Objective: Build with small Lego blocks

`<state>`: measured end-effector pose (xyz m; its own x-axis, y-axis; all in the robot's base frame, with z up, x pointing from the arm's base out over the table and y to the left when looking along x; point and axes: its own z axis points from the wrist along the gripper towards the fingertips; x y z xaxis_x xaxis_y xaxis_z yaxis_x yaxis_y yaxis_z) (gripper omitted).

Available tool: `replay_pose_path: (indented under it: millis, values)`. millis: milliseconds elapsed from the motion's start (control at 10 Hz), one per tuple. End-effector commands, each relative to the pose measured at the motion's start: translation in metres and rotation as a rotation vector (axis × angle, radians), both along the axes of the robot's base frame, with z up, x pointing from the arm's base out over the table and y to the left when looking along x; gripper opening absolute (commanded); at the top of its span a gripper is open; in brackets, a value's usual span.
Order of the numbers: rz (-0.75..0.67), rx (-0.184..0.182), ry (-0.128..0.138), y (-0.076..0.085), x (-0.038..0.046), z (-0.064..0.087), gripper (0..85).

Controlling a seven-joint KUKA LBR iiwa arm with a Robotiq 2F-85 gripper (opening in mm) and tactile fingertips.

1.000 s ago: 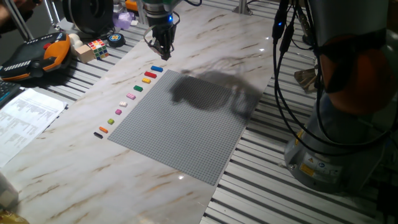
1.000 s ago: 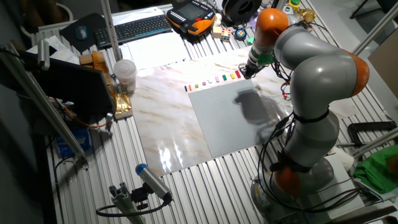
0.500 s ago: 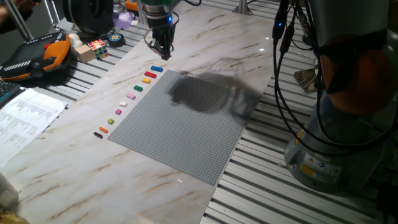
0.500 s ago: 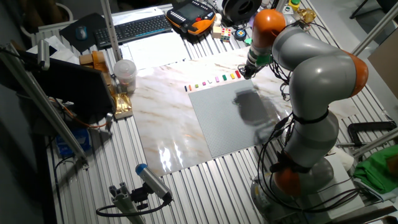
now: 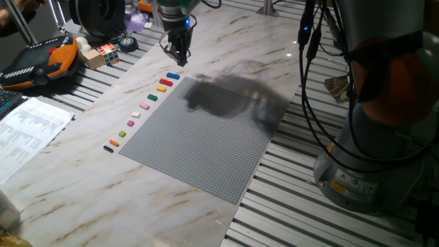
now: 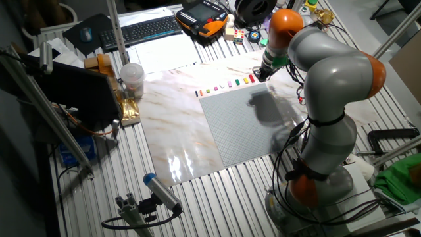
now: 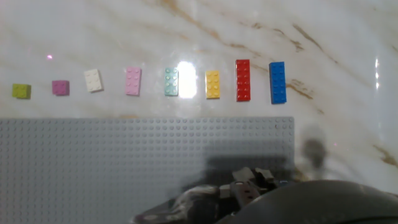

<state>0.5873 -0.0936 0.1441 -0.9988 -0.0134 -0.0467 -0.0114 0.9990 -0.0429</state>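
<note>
The gripper (image 5: 178,60) hardly moved in one fixed view. A second ago its tip was in almost the same place, near the top corner of the grey baseplate (image 5: 206,134). It stayed just above the blue brick (image 5: 173,76).

In the other fixed view, the big grey arm (image 6: 329,62) swung a little, and its orange joint (image 6: 287,21) ended up a touch to the right near the top of the frame.

The dark shadow (image 5: 230,99) on the baseplate changed shape a little and shifted.
</note>
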Motion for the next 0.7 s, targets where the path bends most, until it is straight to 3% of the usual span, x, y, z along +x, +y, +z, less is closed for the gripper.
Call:
replay_pose_path:
  millis: [0,300,600]
  values:
    - [0.0,0.0,-0.007,-0.004,0.0053,-0.002,19.0]
    - [0.001,0.006,-0.027,-0.013,0.0149,-0.012,23.3]
    - [0.019,0.032,-0.048,-0.022,0.0243,-0.036,22.7]
